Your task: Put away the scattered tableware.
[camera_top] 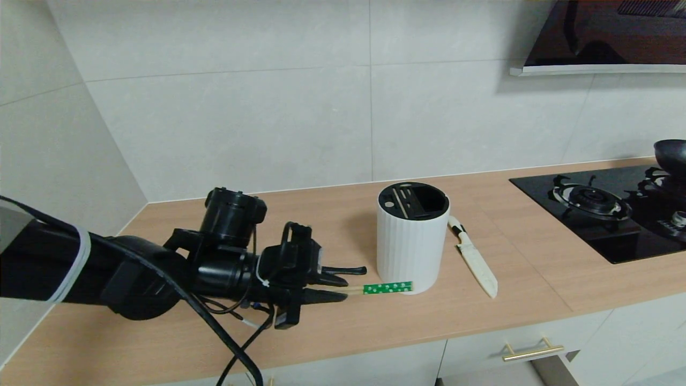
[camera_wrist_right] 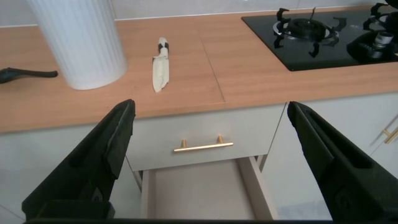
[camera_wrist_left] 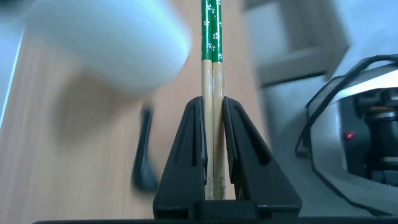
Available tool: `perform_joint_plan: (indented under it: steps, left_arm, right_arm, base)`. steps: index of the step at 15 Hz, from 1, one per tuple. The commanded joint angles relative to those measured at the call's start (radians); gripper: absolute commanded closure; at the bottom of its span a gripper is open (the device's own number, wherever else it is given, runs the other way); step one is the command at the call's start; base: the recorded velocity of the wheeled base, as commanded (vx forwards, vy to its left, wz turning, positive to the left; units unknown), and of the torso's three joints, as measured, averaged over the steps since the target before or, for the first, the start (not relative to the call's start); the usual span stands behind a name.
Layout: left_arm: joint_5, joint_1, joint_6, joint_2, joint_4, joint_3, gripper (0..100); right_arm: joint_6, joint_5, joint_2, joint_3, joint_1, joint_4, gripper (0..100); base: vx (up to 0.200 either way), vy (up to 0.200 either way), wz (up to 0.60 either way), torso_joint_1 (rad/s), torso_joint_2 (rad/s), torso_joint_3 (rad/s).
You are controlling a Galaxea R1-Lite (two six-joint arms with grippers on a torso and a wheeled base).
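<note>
A pair of wooden chopsticks with green patterned ends is held sloping down well above the counter, tips pointing at the base of the white ribbed utensil holder. My left gripper is shut on their plain ends; in the left wrist view the chopsticks sit clamped between its fingers, with the holder beyond. One light stick stands in the holder's black top. A cream-bladed knife lies on the counter right of the holder. My right gripper hangs open above the level of the counter top, facing the knife.
A black gas hob with a dark pot occupies the counter's right end. A drawer with a gold handle is shut under the counter edge; the drawer below it is open. Tiled walls close in the back and left.
</note>
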Motion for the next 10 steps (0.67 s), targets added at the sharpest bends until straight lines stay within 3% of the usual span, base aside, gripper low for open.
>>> perform_joint_plan:
  steps: [1,3,10]
  left_arm:
    - [0.027,-0.088,-0.017,0.025,-0.019,-0.041,100]
    - [0.046,-0.160,-0.121,0.058,-0.066,-0.097,100]
    - [0.064,-0.280,-0.324,0.164,-0.220,-0.153,100]
  right_arm:
    - [0.000,0.000,0.000,0.000,0.000,0.000,0]
    - [0.000,0.000,0.002,0.000,0.000,0.000,0]
    - [0.000,0.000,0.002,0.000,0.000,0.000,0]
  base:
    - [0.000,0.000,0.00,0.000,0.00,0.000]
    - [0.000,0.000,0.00,0.000,0.00,0.000]
    - [0.000,0.000,0.00,0.000,0.00,0.000]
